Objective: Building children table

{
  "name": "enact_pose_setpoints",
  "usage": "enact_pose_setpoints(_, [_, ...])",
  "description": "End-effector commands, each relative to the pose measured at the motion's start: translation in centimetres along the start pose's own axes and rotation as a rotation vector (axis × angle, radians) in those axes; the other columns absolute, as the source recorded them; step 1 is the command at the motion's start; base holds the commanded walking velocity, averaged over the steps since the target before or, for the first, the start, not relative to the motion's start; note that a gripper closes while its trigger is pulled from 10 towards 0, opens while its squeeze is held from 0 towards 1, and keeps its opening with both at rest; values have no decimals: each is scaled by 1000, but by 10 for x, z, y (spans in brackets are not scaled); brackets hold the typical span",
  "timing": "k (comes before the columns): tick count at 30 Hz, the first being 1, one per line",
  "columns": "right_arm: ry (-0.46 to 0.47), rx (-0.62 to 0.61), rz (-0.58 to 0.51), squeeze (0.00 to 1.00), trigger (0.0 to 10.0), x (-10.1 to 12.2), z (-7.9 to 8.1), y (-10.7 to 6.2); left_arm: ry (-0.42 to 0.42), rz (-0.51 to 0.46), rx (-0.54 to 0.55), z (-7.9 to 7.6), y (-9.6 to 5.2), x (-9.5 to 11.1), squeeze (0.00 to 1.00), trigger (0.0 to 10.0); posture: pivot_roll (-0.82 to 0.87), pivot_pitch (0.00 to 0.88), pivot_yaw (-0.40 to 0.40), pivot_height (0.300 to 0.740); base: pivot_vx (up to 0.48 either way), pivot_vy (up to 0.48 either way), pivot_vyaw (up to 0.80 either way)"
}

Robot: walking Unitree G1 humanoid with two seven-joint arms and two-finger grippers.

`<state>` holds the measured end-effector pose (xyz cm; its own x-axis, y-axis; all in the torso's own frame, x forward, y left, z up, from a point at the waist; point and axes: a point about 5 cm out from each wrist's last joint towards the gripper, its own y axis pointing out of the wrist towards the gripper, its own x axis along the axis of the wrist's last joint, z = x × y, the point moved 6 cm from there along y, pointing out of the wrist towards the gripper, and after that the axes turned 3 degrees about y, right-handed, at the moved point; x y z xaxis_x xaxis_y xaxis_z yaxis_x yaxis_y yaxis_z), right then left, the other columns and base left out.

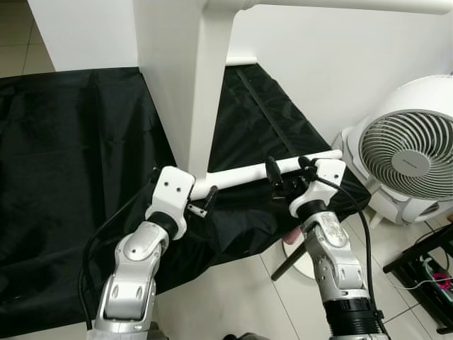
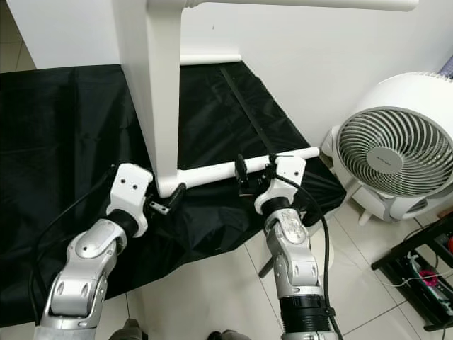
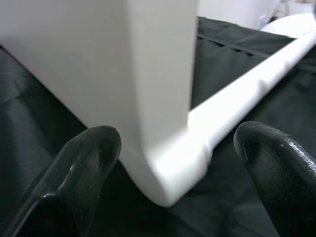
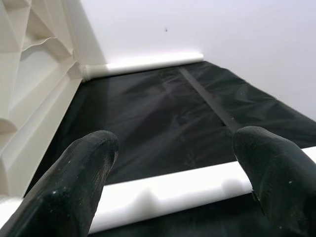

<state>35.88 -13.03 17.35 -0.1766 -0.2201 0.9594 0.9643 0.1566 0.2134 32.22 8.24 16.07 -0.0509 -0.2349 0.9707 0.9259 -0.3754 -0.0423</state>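
1. The white tabletop [image 1: 177, 71] stands on edge on the black sheet [image 1: 64, 156]; its lower leg [image 1: 248, 172] lies level beside it.
2. Left hand [image 1: 200, 201], spread, brackets the leg's socket corner.
3. Right hand [image 1: 287, 170], spread, straddles the leg farther out.
4. Step: seating the leg. Next, I judge, close and push or twist toward the tabletop.

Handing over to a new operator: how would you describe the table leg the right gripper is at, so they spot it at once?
Start at the white tabletop standing on edge on the black sheet. From its lower near corner a white table leg runs along the sheet toward the white fan, with the open right gripper straddling it. The other legs are farther back or overhead.
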Motion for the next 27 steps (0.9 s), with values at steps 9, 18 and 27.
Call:
enact_pose_setpoints(9, [4,-13,-15,0,10000,7,6,6,-5,88,394,34,5,-4,0,10000,154,79,-82,740,0,0,0])
enact_pose_setpoints(18, [1,-22,-19,0,10000,7,7,9,7,98,404,37,5,-2,0,10000,181,98,-84,740,0,0,0])
enact_pose_setpoints(27, [-6,-6,-16,0,10000,9,10,14,8,106,413,37,2,-2,0,10000,182,109,-96,740,0,0,0])
